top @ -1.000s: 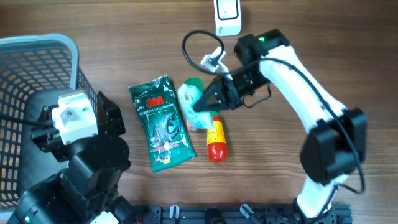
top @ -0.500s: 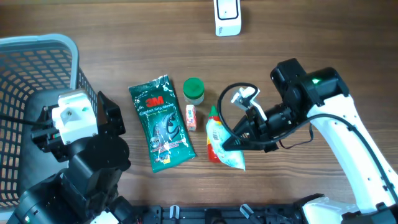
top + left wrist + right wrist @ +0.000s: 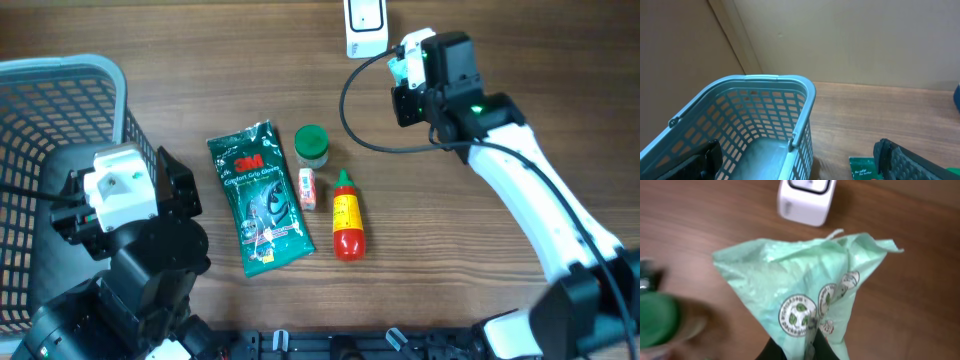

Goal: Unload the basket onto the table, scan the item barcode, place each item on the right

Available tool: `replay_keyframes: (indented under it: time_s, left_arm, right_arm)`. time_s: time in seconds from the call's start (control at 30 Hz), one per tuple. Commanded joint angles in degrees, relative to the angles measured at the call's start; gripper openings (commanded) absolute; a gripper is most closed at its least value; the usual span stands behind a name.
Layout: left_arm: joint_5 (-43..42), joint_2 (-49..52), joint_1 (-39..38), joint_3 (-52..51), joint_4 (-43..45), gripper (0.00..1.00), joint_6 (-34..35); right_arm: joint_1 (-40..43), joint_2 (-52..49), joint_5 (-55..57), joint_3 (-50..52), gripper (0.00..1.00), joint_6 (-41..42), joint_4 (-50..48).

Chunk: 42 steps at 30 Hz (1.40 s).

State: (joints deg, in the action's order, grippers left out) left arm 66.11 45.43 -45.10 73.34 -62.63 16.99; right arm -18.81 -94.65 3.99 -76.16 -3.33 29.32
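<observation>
Green packet [image 3: 805,295] over right claw [image 3: 797,349] tips

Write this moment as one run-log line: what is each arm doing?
right fingers: shut on green bag, near white scanner | left fingers: open, empty, by basket | on table: glove pack, green-lidded jar, red bottle

Four things lie in a cluster: one packet [image 3: 260,198], one jar [image 3: 311,145], one small box [image 3: 308,188] and one bottle [image 3: 347,215]. Besides these there are one basket [image 3: 60,70], one scanner [image 3: 366,28] and one bag [image 3: 805,290], seven things in all.
</observation>
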Motion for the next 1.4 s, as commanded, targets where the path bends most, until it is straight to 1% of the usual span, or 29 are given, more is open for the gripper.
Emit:
replay_keyframes:
  time_s: [0.0,0.07,0.1,0.13,0.2,0.23,0.27,0.33,0.47,0.6,0.7,0.77,0.83,0.87,0.97,1.0,1.03,1.07,1.13,1.17,1.2,1.23,1.3,1.33,1.37]
  left_arm:
    - [-0.07,-0.15,-0.07,0.07,0.20,1.00,-0.28]
    - [-0.07,-0.15,-0.07,0.07,0.17,1.00,-0.28]
    - [-0.07,-0.15,-0.07,0.07,0.17,1.00,-0.28]
    - [-0.07,-0.15,-0.07,0.07,0.20,1.00,-0.28]
    - [-0.07,-0.15,-0.07,0.07,0.17,1.00,-0.28]
    - [-0.07,-0.15,-0.07,0.07,0.20,1.00,-0.28]
    - [-0.07,-0.15,-0.07,0.07,0.20,1.00,-0.28]
    - [-0.07,-0.15,-0.07,0.07,0.17,1.00,-0.28]
    - [-0.07,-0.15,-0.07,0.07,0.17,1.00,-0.28]
    - [-0.07,-0.15,-0.07,0.07,0.20,1.00,-0.28]
    - [-0.07,-0.15,-0.07,0.07,0.17,1.00,-0.28]
    - [-0.07,-0.15,-0.07,0.07,0.20,1.00,-0.28]
    - [-0.07,-0.15,-0.07,0.07,0.20,1.00,-0.28]
    - [-0.07,-0.15,-0.07,0.07,0.20,1.00,-0.28]
    - [-0.07,-0.15,-0.07,0.07,0.20,1.00,-0.28]
    - [-0.07,-0.15,-0.07,0.07,0.20,1.00,-0.28]
    - [-0.07,-0.15,-0.07,0.07,0.20,1.00,-0.28]
    - [-0.07,-0.15,-0.07,0.07,0.17,1.00,-0.28]
    - [-0.07,-0.15,-0.07,0.07,0.20,1.00,-0.28]
    - [-0.07,-0.15,-0.07,0.07,0.20,1.00,-0.28]
    - [-0.09,-0.15,-0.07,0.07,0.20,1.00,-0.28]
    - [-0.07,-0.15,-0.07,0.07,0.20,1.00,-0.28]
    - [-0.07,-0.15,-0.07,0.07,0.20,1.00,-0.28]
    - [-0.07,-0.15,-0.07,0.07,0.20,1.00,-0.28]
    - [-0.07,-0.15,-0.07,0.07,0.20,1.00,-0.28]
  right_arm:
    - [0.09,-12.07,8.39,-9.03,0.04,-4.76,-3.76]
    - [0.09,-21.57,10.12,-18.95,0.04,-9.70,-3.58]
    - [0.09,-24.37,11.52,-22.10,0.04,-10.84,-3.63]
    - [0.09,-30.47,15.96,-29.24,0.04,-12.22,-3.89]
    - [0.09,-36.02,17.25,-36.11,0.04,-15.63,-3.85]
    - [0.09,-40.28,19.74,-41.38,0.04,-17.79,-5.01]
    - [0.09,-41.64,20.39,-42.91,0.04,-18.95,-5.77]
    - [0.04,-43.12,20.37,-44.04,0.04,-21.99,-6.67]
    - [0.04,-44.19,20.26,-44.04,0.04,-24.11,-6.34]
    - [0.02,-44.24,20.79,-44.04,0.04,-33.24,-3.61]
    - [0.48,-44.13,24.98,-44.04,0.04,-32.33,-2.40]
    - [1.95,-43.15,29.42,-44.04,0.04,-29.38,0.76]
    - [5.27,-41.53,31.63,-44.04,0.04,-25.33,6.05]
    - [10.08,-40.04,31.58,-44.04,0.04,-20.70,11.45]
    - [20.76,-39.47,31.56,-43.98,0.04,-15.87,18.80]
    - [26.21,-39.50,29.77,-42.95,0.04,-13.66,19.89]
    - [31.80,-39.50,23.85,-42.34,0.04,-12.76,20.83]
    - [34.75,-39.74,20.15,-42.16,0.04,-12.74,21.16]
    - [40.79,-40.04,16.37,-42.14,0.05,-12.61,21.51]
    - [44.50,-40.04,16.41,-42.05,0.10,-10.71,21.27]
    - [46.12,-40.04,16.41,-42.05,0.13,-9.33,21.09]
    - [50.10,-40.04,16.41,-42.05,0.15,-5.92,21.16]
    - [53.27,-40.04,16.41,-42.05,0.40,-1.77,21.46]
    - [55.15,-39.98,16.33,-42.07,0.72,2.25,22.29]
    - [56.04,-39.71,14.62,-42.10,1.00,3.82,23.23]
